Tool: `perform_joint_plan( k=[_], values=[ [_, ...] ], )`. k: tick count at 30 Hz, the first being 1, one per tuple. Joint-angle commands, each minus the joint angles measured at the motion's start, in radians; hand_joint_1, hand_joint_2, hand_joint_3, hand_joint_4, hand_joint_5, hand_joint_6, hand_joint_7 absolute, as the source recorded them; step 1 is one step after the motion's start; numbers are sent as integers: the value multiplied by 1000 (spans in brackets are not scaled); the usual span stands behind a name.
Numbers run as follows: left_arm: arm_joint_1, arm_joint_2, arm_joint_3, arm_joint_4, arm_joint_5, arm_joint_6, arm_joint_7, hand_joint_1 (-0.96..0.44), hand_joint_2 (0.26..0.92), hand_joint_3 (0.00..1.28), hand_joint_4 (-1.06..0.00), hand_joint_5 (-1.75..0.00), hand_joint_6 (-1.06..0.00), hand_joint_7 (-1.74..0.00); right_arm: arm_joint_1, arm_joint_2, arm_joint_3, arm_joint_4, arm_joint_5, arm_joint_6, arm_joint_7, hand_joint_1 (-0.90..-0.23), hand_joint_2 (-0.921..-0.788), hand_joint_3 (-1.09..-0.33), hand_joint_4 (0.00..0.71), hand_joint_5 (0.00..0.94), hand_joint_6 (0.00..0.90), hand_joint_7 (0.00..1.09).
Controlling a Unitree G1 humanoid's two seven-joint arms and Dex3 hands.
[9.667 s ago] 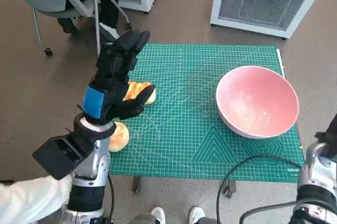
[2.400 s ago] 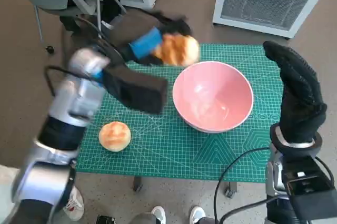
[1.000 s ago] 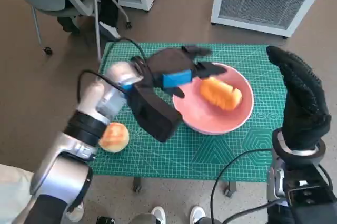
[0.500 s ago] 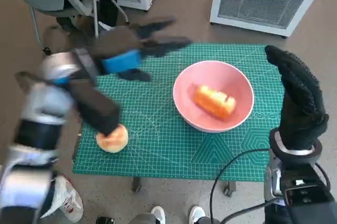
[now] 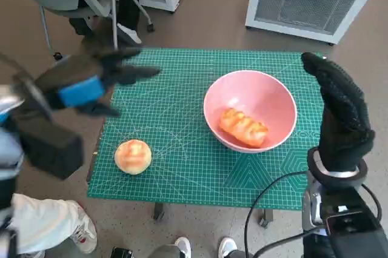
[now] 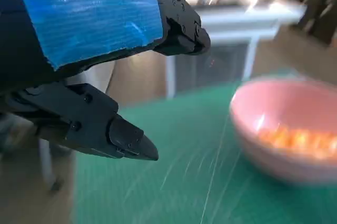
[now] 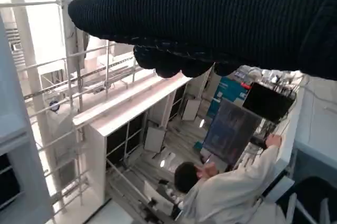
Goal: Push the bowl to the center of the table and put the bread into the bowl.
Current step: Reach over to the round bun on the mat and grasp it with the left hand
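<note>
Inside glossy pink round bowl [image 5: 250, 91], ridged golden bread [image 5: 243, 127], left hand [image 5: 91, 85] splayed empty

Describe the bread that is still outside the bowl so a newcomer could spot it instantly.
Start at the green cutting mat covering the table. Near its front left corner lies a round bun, alone on the mat. Unlike the long loaf inside the pink bowl, it is round, paler and untouched.

head view steeply down; left wrist low, sharing the bowl [image 5: 250, 119]; right wrist skyward
</note>
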Motion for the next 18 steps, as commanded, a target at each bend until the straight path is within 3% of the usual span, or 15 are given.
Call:
perform_joint_plan(
  k=[1, 18],
  values=[
    [77, 27, 25, -39, -40, 9, -30, -176, 832, 12, -228, -8, -412, -33, 1, -2, 6, 18, 19, 5, 15, -395, -921, -500, 466, 5, 181, 626],
    [226, 7, -4, -67, -6, 16, -28, -94, 828, 4, -222, 0, -387, -5, -6, -5, 15, 20, 39, 20, 38, -386, -921, -510, 458, 0, 148, 671]
  ],
)
